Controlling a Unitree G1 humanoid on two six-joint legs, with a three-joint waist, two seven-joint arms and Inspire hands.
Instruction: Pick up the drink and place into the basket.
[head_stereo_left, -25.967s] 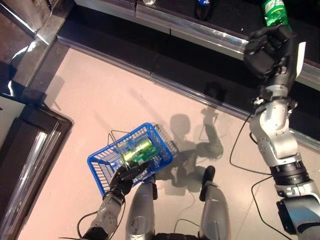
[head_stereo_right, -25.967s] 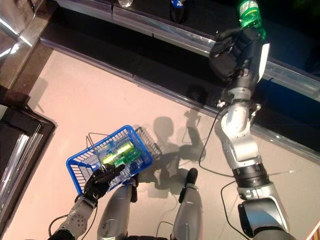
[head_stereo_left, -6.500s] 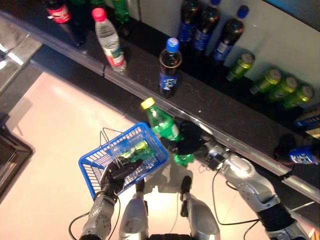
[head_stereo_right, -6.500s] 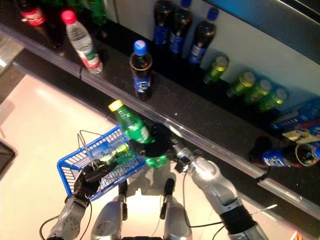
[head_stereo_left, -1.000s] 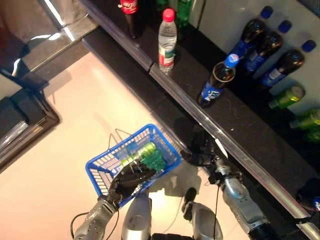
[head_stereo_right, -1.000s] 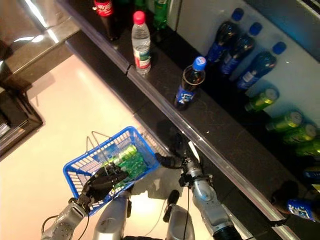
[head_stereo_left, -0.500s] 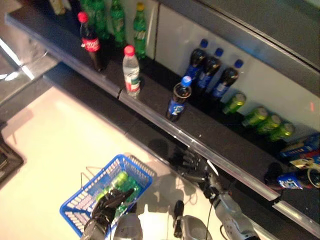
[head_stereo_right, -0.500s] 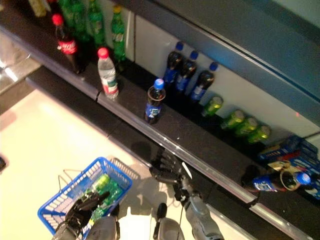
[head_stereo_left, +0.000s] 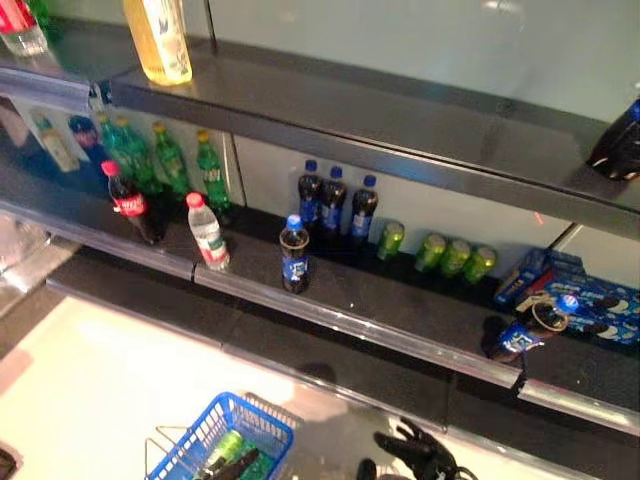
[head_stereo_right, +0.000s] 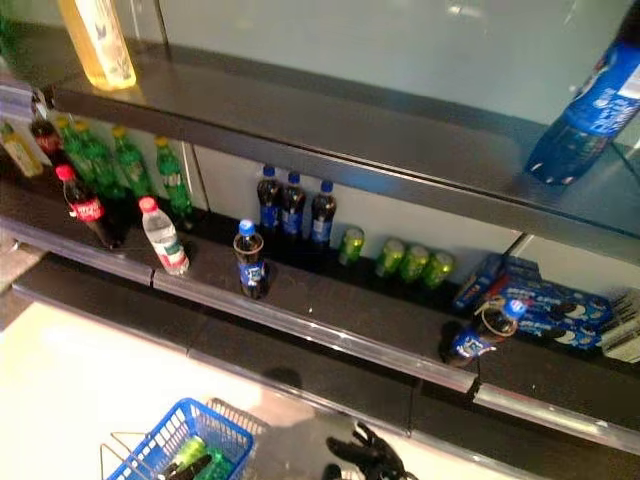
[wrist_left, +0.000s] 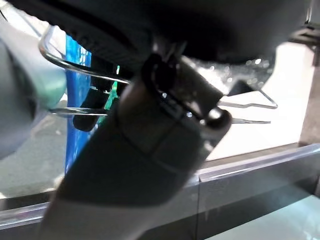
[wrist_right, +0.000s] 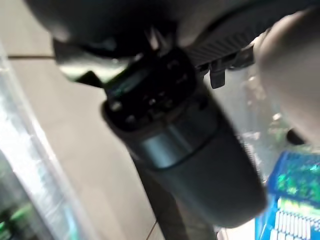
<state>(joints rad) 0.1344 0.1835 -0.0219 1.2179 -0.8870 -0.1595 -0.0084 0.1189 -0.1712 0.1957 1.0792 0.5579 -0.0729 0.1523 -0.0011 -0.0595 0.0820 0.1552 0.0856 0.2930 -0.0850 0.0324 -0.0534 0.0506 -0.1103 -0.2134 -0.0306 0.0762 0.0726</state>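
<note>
The blue wire basket (head_stereo_left: 195, 435) hangs at the bottom left of the left eye view, with green drink bottles (head_stereo_left: 224, 448) lying inside it. My left hand (wrist_left: 150, 150) shows in its wrist view curled round the basket's wire handle (wrist_left: 80, 74); only its dark fingers (head_stereo_left: 243, 464) show in the left eye view. Low in the middle of that view, to the right of the basket, my right hand (head_stereo_left: 412, 450) has its fingers spread and holds nothing. It hangs below the front edge of the lower shelf.
The lower shelf carries a red cola bottle (head_stereo_left: 130, 205), a water bottle (head_stereo_left: 207, 232), a dark blue-capped bottle (head_stereo_left: 293, 255), green cans (head_stereo_left: 455, 257) and another dark blue-capped bottle. A yellow bottle (head_stereo_left: 160, 40) and a blue one (head_stereo_right: 585, 110) stand on the upper shelf.
The camera has tilted up, so the shelves fill the picture and the basket and hands sit at its bottom edge. My right hand has let go of a green bottle and is now empty.
</note>
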